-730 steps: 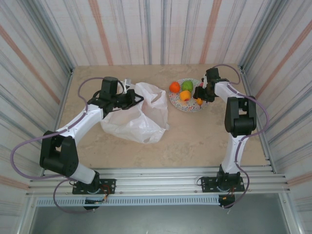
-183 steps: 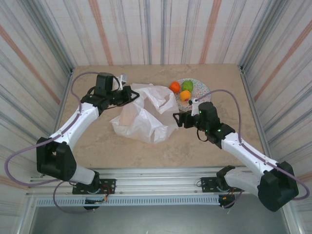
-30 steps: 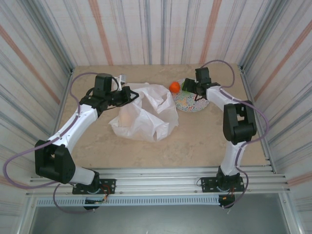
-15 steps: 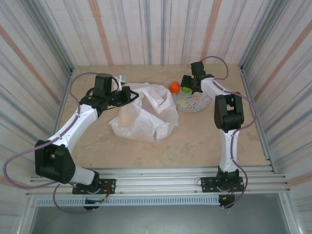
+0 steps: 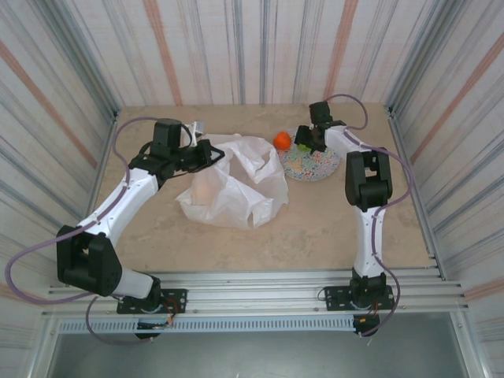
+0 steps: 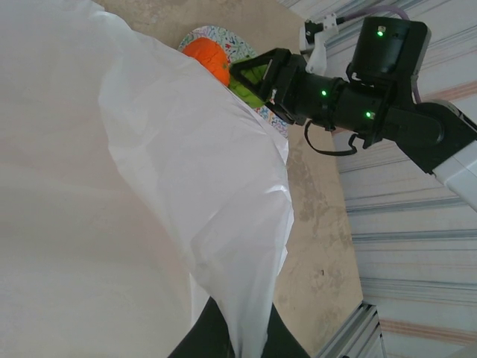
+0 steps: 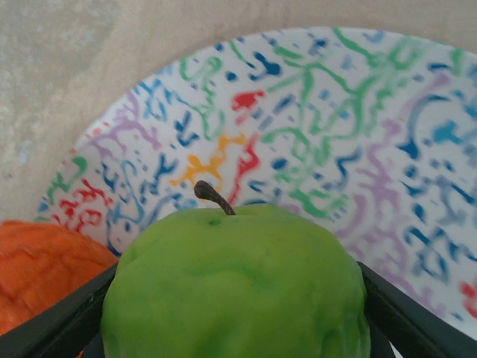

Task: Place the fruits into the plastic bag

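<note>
The white plastic bag (image 5: 232,189) lies left of centre, and my left gripper (image 5: 206,152) is shut on its wrinkled rim (image 6: 246,298), holding it raised. A pale orange shape (image 5: 203,189) shows through the film. On the speckled plate (image 5: 321,167) sit an orange fruit (image 5: 281,140) and a green fruit (image 5: 302,146). My right gripper (image 5: 305,142) reaches over the plate's back-left part. In the right wrist view the green fruit (image 7: 235,283) has its stem pointing away, with a black finger (image 7: 406,317) pressed against each side. The orange fruit (image 7: 41,265) lies just to its left.
Striped walls close the table in on three sides. A small white camera mount sits on the left gripper. The right arm's elbow (image 5: 364,177) stands over the table right of the plate. Bare tabletop (image 5: 315,228) stretches in front of the bag and plate.
The right arm has swung to the plate's back-left side and its jaws are now around the green fruit. The left gripper has risen slightly and the bag has shifted right.
</note>
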Controlling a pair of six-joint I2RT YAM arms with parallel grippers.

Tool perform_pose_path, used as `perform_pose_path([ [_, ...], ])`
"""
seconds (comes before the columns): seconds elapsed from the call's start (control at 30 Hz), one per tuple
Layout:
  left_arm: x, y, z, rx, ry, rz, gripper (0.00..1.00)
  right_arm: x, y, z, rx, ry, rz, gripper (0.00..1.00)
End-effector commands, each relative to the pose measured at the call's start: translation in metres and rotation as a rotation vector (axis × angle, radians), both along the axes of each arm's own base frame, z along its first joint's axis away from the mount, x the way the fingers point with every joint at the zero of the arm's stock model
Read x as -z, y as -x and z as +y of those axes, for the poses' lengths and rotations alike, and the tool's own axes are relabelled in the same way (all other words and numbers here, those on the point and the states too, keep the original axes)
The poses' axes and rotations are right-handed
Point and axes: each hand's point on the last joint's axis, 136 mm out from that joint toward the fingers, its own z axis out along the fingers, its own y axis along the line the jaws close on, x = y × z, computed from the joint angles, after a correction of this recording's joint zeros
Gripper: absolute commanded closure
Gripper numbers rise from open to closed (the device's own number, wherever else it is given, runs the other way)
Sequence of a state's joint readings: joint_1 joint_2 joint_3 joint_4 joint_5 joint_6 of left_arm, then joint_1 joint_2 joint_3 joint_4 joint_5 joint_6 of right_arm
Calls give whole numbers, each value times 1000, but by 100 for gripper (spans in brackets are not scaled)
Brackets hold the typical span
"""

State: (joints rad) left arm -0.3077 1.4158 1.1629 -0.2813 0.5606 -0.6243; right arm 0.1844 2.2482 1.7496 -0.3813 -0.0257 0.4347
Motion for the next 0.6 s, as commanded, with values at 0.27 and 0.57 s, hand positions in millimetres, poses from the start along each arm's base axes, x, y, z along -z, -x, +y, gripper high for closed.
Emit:
perform_pose_path([
  [0.27,-10,1,-1,18,13,-24,100,-86,132,40,-194,-318,-185,33],
  [0.57,-8,-1,-2,17,12,-25,100,-75,229,123,-451,-395,-174,33],
])
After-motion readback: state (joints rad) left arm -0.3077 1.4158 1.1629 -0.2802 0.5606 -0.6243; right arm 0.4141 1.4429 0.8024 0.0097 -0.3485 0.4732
